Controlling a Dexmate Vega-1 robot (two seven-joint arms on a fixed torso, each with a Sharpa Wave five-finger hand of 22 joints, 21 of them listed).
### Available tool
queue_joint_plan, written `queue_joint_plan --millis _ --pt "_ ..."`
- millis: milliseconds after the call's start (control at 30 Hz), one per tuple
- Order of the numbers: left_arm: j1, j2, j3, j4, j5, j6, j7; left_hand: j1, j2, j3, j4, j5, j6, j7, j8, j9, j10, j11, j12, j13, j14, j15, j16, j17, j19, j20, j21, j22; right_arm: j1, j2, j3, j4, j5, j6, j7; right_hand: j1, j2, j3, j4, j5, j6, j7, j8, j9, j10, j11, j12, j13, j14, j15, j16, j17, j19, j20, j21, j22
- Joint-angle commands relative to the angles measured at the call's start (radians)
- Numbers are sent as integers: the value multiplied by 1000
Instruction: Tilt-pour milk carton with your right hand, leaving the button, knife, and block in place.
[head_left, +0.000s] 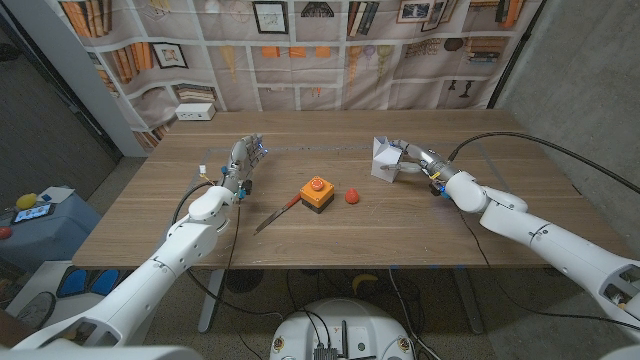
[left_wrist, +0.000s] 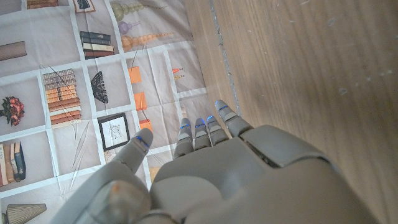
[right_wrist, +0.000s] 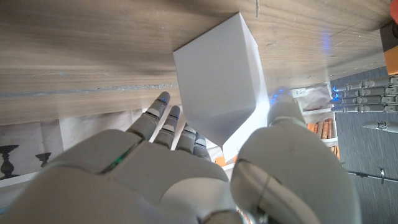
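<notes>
The white milk carton (head_left: 384, 158) is at the table's far right-of-middle. My right hand (head_left: 417, 160) is open around it from the right. In the right wrist view the carton (right_wrist: 217, 74) sits between the fingers (right_wrist: 163, 118) and the thumb (right_wrist: 283, 118), which are open around it. Its base is at the wood. The orange button on a black base (head_left: 317, 192) is at mid-table, with a small red block (head_left: 352, 196) just right of it and a knife (head_left: 277, 213) to its left. My left hand (head_left: 243, 162) is held level with its fingers towards the backdrop and holds nothing.
A white box (head_left: 195, 112) lies at the far left corner of the table (head_left: 300, 240). A printed bookshelf backdrop hangs behind the table. A cable runs from the right arm across the table's right side.
</notes>
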Motion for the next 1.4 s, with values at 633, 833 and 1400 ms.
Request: queue_joint_plan --millis 633,833,1400 --pt "10 -1 -8 8 -6 -29 -12 0 78 8 2 4 8 3 2 5 0 7 0 3 8 3 2 3 5 6 1 3 31 -48 15 7 94 75 189 -147 -45 -85 37 81 -190 41 -145 -9 -269 107 -10 -39 -179 118 -93 12 -145 27 -7 2" --pt "1 -3 -8 25 -8 -41 -30 0 78 9 2 4 13 3 3 5 0 6 0 3 6 3 1 2 5 6 1 3 25 -50 32 9 127 102 201 -180 -53 -107 48 86 -208 52 -161 -12 -314 116 -13 -51 -202 123 -104 12 -163 24 -8 2" --pt "-10 -6 -12 42 16 -77 -25 1 78 11 1 4 21 4 5 5 0 9 -1 3 5 2 0 2 2 2 -1 3 -30 -17 101 30 283 167 192 -266 -38 -146 89 92 -166 74 -162 -17 -297 94 7 -80 -193 85 -99 11 -163 -22 1 0"
